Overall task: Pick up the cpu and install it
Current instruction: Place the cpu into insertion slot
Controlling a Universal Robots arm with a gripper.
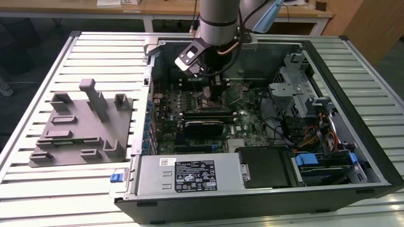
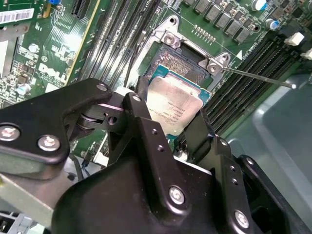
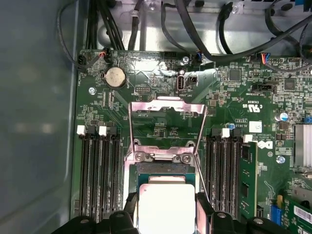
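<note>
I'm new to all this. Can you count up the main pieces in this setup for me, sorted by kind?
computer case, lying open: 1
grey tray with upright posts: 1
cpu, clamped in the gripper: 1
gripper: 1
Total: 4

cpu (image 2: 178,100) partly behind gripper (image 2: 169,109), socket (image 2: 187,61) partly covered

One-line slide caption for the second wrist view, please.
Gripper clamps the cpu by two opposite edges at the open socket, wire lever sticking out sideways.
</note>
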